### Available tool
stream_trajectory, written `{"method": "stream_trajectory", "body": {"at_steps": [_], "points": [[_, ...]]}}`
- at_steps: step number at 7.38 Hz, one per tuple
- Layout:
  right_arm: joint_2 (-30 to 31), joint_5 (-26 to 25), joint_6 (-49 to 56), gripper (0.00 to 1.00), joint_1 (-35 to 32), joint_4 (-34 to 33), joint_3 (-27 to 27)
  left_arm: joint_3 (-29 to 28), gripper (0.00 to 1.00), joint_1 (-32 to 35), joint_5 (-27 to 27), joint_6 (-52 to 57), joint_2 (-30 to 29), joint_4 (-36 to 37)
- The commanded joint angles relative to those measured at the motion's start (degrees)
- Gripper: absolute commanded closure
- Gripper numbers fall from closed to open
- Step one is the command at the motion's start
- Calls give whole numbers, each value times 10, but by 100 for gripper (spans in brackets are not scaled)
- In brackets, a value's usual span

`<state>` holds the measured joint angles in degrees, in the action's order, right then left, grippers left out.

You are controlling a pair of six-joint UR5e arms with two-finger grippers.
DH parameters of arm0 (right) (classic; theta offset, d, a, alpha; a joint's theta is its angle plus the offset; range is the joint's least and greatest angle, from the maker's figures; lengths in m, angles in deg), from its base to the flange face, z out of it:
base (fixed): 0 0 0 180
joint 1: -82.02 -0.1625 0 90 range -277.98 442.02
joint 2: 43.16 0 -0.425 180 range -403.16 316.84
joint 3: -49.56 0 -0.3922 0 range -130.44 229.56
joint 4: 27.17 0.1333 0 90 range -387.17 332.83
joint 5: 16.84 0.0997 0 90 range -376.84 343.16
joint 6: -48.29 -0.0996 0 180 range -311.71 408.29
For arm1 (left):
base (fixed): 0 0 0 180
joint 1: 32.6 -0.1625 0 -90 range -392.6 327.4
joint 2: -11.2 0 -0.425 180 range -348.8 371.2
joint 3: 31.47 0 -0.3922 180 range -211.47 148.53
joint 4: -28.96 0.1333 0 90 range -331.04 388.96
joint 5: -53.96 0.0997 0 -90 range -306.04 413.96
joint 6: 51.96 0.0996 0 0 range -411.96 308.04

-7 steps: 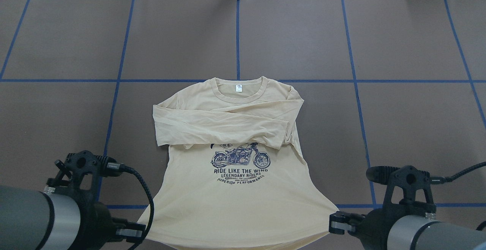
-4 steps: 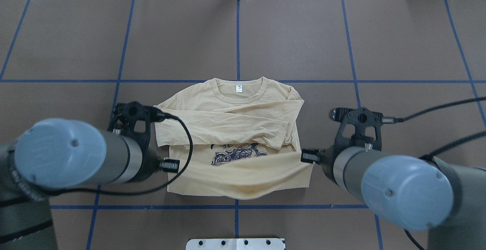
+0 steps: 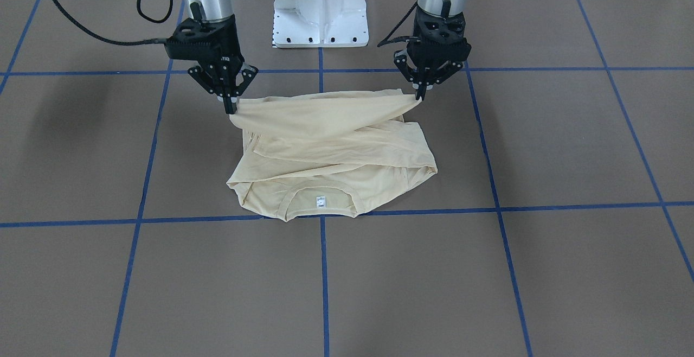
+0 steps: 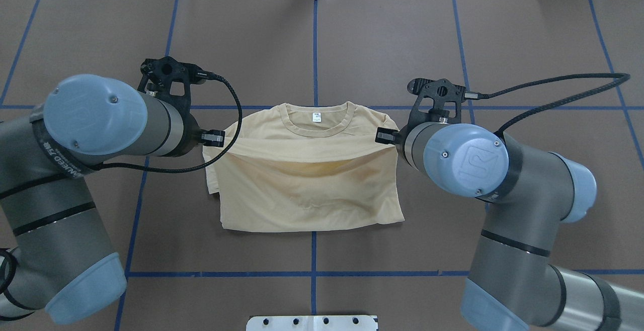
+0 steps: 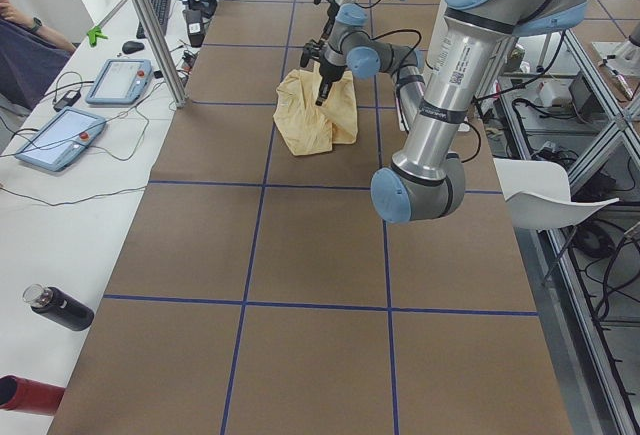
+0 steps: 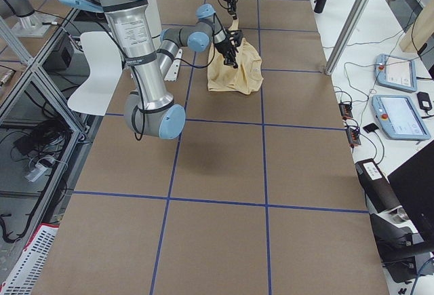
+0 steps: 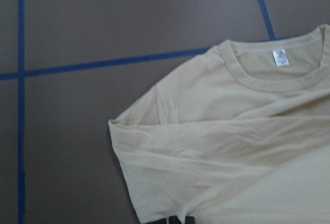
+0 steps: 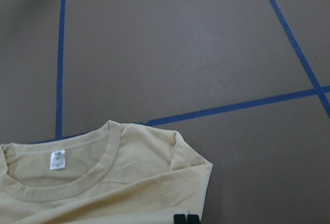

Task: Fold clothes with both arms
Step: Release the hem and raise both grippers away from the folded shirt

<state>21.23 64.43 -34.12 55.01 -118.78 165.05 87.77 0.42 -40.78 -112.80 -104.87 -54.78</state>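
Soft, light T-shirt (image 3: 336,153) — likely to sag; left gripper (image 3: 419,95) and right gripper (image 3: 231,108) each pinch a hem corner — good holds.

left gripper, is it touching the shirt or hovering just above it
Touching. The front-facing view shows the left gripper pinching a corner of the T-shirt, with the lifted edge stretched taut across to the right gripper.

Cream T-shirt (image 7: 221,152) shoulder, ribbed collar, white neck tag (image 7: 280,57), brown table (image 7: 129,18)
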Motion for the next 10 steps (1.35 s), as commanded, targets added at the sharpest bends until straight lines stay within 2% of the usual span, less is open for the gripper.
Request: {"method": "stream_trajectory", "body": {"at_steps": [1, 2, 4, 5, 6, 7, 8, 9, 10], "points": [[-24, 0, 12, 100, -22, 7, -51, -90, 100, 12, 13, 5, -6, -86], [-44, 0, 11, 100, -27, 17, -91, -145, 100, 11, 17, 5, -13, -145], [-65, 7, 11, 100, -36, 88, -194, -240, 100, 11, 38, 5, -39, -196], [-65, 11, 11, 100, -42, 113, -227, -261, 100, 11, 38, 6, -39, -223], [-67, 19, 11, 65, -51, 114, -238, -268, 100, 12, 37, 6, -40, -228], [-77, 35, 11, 1, -65, 114, -238, -265, 3, 20, 36, 60, -40, -249], [-87, 100, 22, 0, -93, 112, -237, -257, 0, 37, 22, 112, -35, -278], [-85, 153, 69, 0, -118, 114, -231, -241, 0, 49, -29, 125, -31, -277], [-71, 159, 102, 0, -129, 115, -213, -204, 0, 51, -60, 126, 1, -280]]}}
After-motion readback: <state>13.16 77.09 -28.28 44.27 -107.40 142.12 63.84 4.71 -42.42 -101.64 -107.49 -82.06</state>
